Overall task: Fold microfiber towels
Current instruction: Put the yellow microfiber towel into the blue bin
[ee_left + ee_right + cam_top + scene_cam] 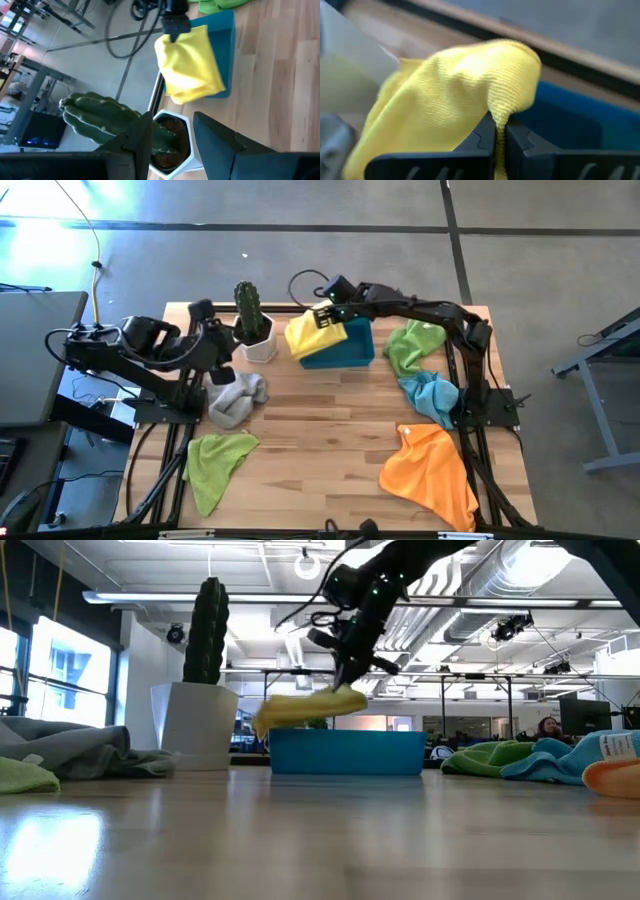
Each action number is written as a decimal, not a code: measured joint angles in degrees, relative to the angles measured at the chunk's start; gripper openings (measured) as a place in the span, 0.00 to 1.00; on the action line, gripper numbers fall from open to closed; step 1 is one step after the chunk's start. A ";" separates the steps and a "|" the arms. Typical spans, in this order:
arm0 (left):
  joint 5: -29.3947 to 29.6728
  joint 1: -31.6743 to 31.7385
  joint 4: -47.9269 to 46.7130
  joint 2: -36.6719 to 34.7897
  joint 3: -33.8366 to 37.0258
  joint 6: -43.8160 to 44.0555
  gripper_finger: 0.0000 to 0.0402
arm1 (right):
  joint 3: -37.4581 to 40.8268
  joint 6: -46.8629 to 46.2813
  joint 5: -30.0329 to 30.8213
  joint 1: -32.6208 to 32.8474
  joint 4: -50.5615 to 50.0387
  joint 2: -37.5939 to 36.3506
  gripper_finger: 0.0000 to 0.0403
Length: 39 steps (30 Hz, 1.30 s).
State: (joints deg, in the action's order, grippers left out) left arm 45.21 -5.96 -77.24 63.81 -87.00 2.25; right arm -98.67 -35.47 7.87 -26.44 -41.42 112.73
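Nearest us lie a crumpled lime green cloth (pixel 215 460) and a large orange cloth (pixel 432 472) on the wooden table (pixel 320 440). Farther back, our left gripper (pixel 215 352) hovers spread and empty beside the potted cactus (pixel 250 315). Our right gripper (pixel 326 315), pressed together, pinches the folded yellow microfiber towel (pixel 312 332) above the blue plastic bin (pixel 345 347).

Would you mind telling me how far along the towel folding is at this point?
Early. In hand: the right gripper holds the folded yellow towel over the blue bin. Left: the grey towel, two green towels, light blue towel and orange towel lie crumpled. The left gripper waits open by the cactus.
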 joint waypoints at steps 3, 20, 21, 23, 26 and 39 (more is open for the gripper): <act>0.79 0.00 0.27 -0.37 0.00 0.59 0.33 | 0.11 0.51 -0.21 -0.52 -5.42 0.00 0.00; 0.47 0.00 0.35 -0.76 0.00 0.76 0.33 | 0.19 -4.39 1.17 1.22 -0.31 1.00 0.00; 0.33 0.00 0.33 -0.74 0.00 0.73 0.33 | 0.19 -3.90 0.01 1.41 2.36 0.83 0.00; 0.33 0.00 0.34 -0.74 0.00 0.74 0.33 | 0.19 -2.45 -1.45 1.92 7.88 0.48 0.00; 0.06 0.00 0.35 -0.74 0.00 0.83 0.33 | 0.17 -0.50 -3.34 2.19 12.52 0.14 0.00; -0.18 0.00 -0.98 -0.74 0.00 3.37 0.33 | 0.15 -4.60 4.20 1.66 -6.31 3.97 0.00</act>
State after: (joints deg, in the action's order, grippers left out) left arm 45.04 -5.96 -78.22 63.07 -87.00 5.62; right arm -98.52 -40.07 12.06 -24.77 -47.74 116.70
